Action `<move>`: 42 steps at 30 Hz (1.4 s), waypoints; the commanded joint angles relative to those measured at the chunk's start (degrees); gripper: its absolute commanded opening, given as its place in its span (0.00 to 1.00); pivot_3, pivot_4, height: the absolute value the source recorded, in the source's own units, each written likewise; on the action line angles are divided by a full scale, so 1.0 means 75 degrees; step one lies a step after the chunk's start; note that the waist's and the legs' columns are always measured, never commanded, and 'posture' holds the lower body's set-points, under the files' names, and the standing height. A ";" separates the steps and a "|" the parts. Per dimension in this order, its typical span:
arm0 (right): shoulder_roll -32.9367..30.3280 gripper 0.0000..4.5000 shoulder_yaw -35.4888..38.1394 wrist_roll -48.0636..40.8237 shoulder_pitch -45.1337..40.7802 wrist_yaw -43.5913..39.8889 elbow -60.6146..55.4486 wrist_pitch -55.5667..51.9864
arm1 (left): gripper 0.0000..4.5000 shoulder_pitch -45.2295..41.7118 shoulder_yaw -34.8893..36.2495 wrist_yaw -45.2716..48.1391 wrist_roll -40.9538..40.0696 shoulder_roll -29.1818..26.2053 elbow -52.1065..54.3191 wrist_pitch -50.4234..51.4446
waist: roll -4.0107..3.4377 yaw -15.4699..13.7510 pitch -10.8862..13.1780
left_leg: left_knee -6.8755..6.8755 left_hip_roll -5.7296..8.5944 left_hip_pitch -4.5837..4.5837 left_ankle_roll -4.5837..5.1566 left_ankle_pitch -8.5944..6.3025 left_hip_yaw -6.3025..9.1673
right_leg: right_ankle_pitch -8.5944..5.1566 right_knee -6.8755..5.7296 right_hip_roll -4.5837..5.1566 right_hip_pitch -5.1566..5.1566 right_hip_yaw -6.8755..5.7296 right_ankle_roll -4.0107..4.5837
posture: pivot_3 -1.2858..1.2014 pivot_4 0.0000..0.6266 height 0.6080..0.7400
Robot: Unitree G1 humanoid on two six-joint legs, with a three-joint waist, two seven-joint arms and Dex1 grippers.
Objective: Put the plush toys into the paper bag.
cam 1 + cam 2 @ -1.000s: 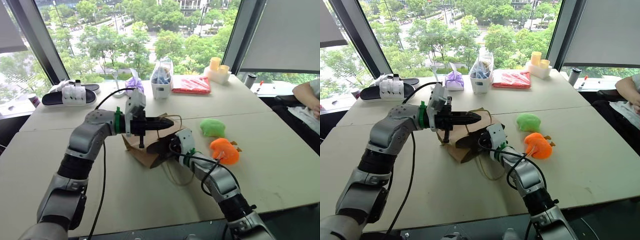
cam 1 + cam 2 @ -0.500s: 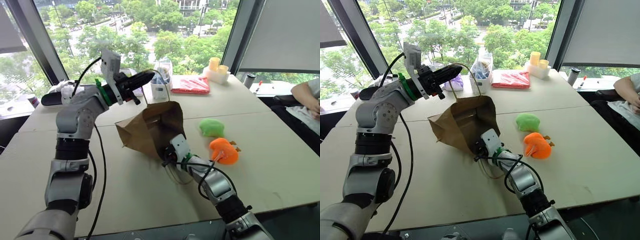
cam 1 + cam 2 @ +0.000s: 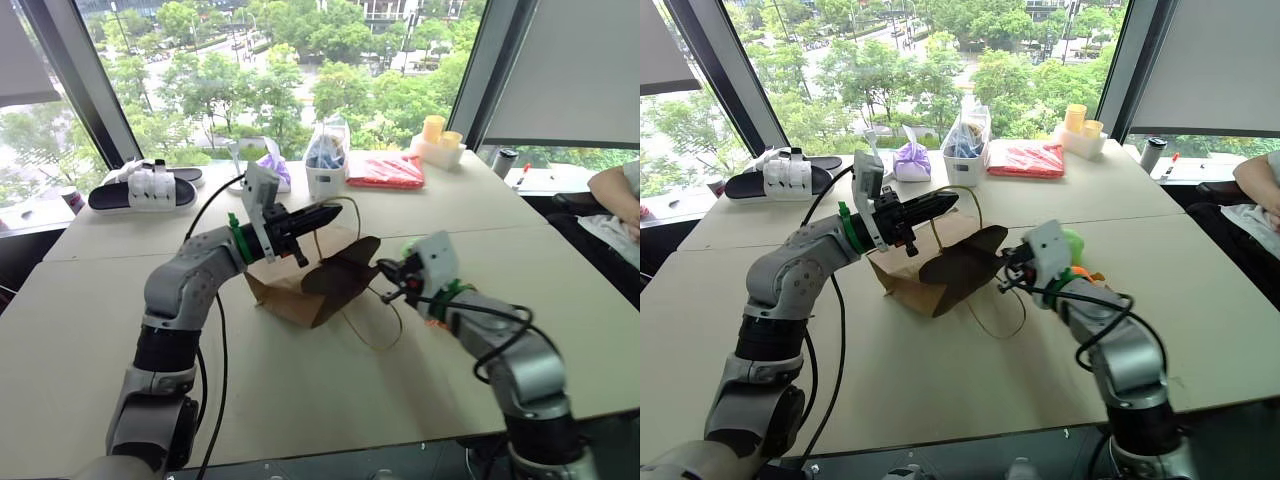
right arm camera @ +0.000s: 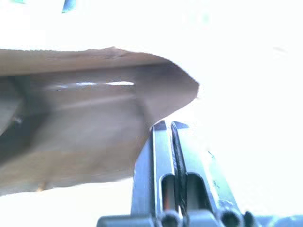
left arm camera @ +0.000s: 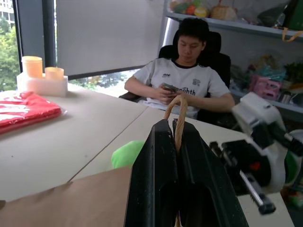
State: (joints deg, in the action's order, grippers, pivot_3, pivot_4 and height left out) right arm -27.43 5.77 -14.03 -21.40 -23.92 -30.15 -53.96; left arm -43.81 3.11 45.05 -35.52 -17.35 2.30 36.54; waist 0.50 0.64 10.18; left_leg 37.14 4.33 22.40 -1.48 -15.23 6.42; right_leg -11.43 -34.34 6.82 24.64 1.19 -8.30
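Observation:
The brown paper bag [image 3: 296, 288] lies slumped on the table with its mouth flap [image 3: 345, 268] facing right. My left gripper [image 3: 325, 212] hovers just above it, shut on a tan loop handle [image 5: 179, 112]. My right gripper [image 3: 385, 272] is at the tip of the flap, fingers [image 4: 160, 142] together; I cannot tell whether anything is pinched. A second handle loop [image 3: 385, 325] hangs under it onto the table. The lime green plush toy [image 3: 1073, 241] and the orange plush toy [image 3: 1084, 272] lie right of the bag, mostly hidden behind my right wrist. The green toy [image 5: 127, 153] also shows past my left fingers.
Along the far edge stand black-and-white slippers [image 3: 140, 188], a purple bundle [image 3: 270, 166], a clear bag of blue items in a white tub [image 3: 323, 162], a red packet [image 3: 382, 170] and yellow cups [image 3: 437, 134]. A person [image 5: 182, 78] sits at the right end.
My left gripper came down from its raised position with the handle, and the bag sank from upright to slumped. My right gripper drew out of the bag's mouth, rightward and up.

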 commanded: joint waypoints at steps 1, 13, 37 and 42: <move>-0.0666 0.30 0.0779 -0.0260 0.0330 -0.0273 -0.0464 -0.0391 | 0.00 -0.0072 0.0082 -0.0071 -0.0046 0.0014 0.0332 -0.0249 | 0.0000 -0.0010 0.0000 | 0.0001 0.0000 0.0000 0.0000 0.0000 -0.0001 | 0.0000 0.0001 0.0000 -0.0002 0.0000 0.0000 | 0.52 0.24 1.00; -0.0730 0.99 0.0869 0.0174 0.1148 0.0183 0.1680 0.0601 | 0.00 0.0020 0.0011 -0.0143 -0.0048 0.0044 0.0469 -0.0380 | 0.0001 0.0004 -0.0001 | 0.0005 -0.0002 -0.0006 0.0003 -0.0001 -0.0011 | 0.0000 0.0002 0.0000 -0.0011 0.0003 0.0002 | 0.52 0.24 1.00; -0.0788 0.17 0.0842 -0.1036 0.0257 -0.0567 0.0830 -0.0073 | 0.00 0.0050 0.0064 -0.0254 0.0090 -0.0151 0.0432 -0.0580 | 0.0004 0.0014 -0.0004 | 0.0009 -0.0002 -0.0015 0.0000 0.0000 -0.0006 | 0.0003 0.0005 0.0000 -0.0023 0.0003 0.0004 | 0.52 0.24 1.00; -0.0736 0.17 0.0565 -0.2048 -0.0679 -0.0815 -0.0113 -0.0995 | 0.00 -0.0079 0.0091 -0.0219 0.0094 -0.0168 0.0282 -0.0626 | 0.0003 0.0008 -0.0003 | 0.0009 -0.0003 -0.0014 0.0001 0.0000 -0.0004 | 0.0003 0.0004 0.0000 -0.0023 0.0002 0.0004 | 0.52 0.24 1.00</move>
State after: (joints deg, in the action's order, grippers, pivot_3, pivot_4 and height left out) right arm -32.74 10.54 -26.74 -24.26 -29.11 -27.00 -60.66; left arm -42.86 2.95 43.36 -34.73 -18.23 4.08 33.14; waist 0.53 0.70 10.15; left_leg 37.21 4.31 22.29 -1.47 -15.23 6.39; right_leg -11.41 -34.31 6.82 24.47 1.21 -8.27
